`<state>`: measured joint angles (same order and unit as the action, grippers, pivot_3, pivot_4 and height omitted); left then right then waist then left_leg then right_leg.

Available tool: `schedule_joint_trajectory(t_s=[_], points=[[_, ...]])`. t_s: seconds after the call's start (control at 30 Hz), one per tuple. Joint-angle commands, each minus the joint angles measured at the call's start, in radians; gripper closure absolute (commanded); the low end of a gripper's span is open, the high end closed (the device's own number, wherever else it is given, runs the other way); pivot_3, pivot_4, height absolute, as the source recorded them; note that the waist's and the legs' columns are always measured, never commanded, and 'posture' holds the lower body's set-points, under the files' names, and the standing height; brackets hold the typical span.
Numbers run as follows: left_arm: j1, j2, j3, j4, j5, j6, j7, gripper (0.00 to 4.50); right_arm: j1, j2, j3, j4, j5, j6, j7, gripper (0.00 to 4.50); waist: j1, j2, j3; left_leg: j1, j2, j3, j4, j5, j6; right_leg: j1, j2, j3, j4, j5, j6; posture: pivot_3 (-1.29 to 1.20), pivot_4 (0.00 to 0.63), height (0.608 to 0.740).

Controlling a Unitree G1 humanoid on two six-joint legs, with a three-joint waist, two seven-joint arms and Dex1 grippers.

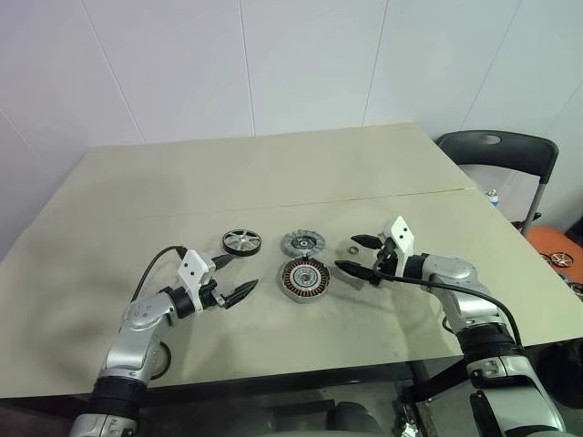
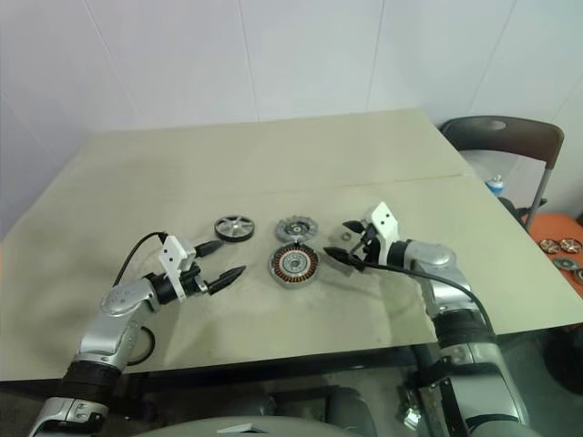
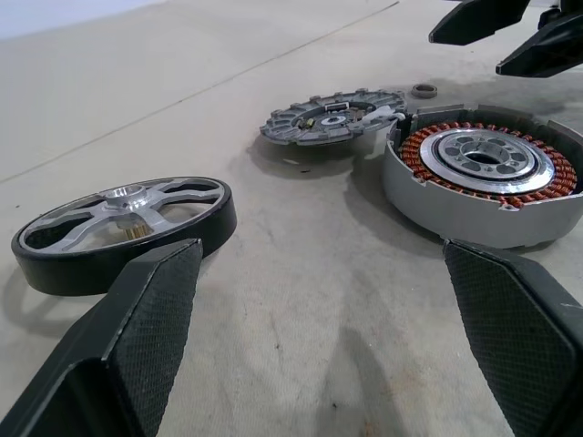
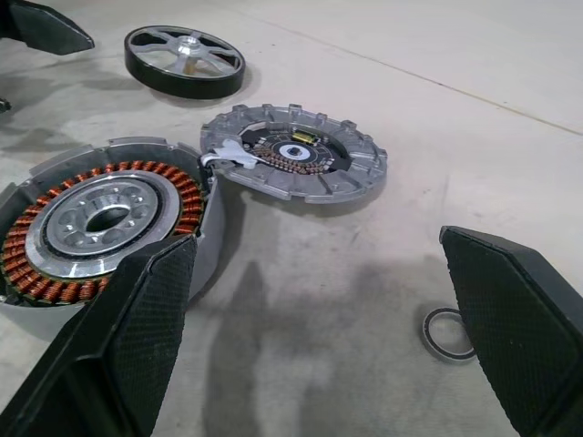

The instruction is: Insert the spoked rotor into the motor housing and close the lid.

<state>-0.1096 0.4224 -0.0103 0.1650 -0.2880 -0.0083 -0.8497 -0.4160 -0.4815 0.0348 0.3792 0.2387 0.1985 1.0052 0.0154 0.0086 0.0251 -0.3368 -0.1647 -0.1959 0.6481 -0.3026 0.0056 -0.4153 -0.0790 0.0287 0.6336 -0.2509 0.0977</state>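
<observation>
The motor housing (image 1: 303, 277), a round part with copper windings and a silver centre, lies on the table near its middle. Just behind it rests the grey notched lid (image 1: 303, 242), its near edge leaning on the housing rim in the right wrist view (image 4: 290, 161). The spoked rotor (image 1: 241, 241), black-rimmed with silver spokes, lies flat to the left of the lid. My left gripper (image 1: 235, 277) is open, empty, low over the table between the rotor and the housing. At the housing's right side my right gripper (image 1: 357, 254) is open and empty.
A tiny metal ring (image 1: 352, 247) lies on the table right of the lid, between the right gripper's fingers in the head view. The beige table (image 1: 273, 173) stretches far behind the parts. A dark chair (image 1: 501, 150) stands beyond the table's right edge.
</observation>
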Motion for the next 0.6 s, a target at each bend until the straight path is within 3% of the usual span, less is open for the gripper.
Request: schedule_joint_trajectory(t_s=[0.03,0.6], points=[[-0.001,0.005,0.018,-0.043,-0.011,-0.01,0.0,0.0,-0.022,-0.004,0.004,-0.036,0.013,-0.009,0.032,0.03,0.0,0.0,0.0,0.0,0.0,0.0,0.0,0.0,0.0,0.0,0.0,0.0,0.0,0.0,0.0,0.0,0.0,0.74],[0.007,0.007,0.013,-0.048,-0.013,0.0,-0.012,0.0,0.002,-0.024,0.014,-0.183,0.044,0.081,0.075,0.03,0.0,0.0,0.0,0.0,0.0,0.0,0.0,0.0,0.001,0.0,0.0,0.0,0.0,0.0,0.0,0.0,0.0,0.74]])
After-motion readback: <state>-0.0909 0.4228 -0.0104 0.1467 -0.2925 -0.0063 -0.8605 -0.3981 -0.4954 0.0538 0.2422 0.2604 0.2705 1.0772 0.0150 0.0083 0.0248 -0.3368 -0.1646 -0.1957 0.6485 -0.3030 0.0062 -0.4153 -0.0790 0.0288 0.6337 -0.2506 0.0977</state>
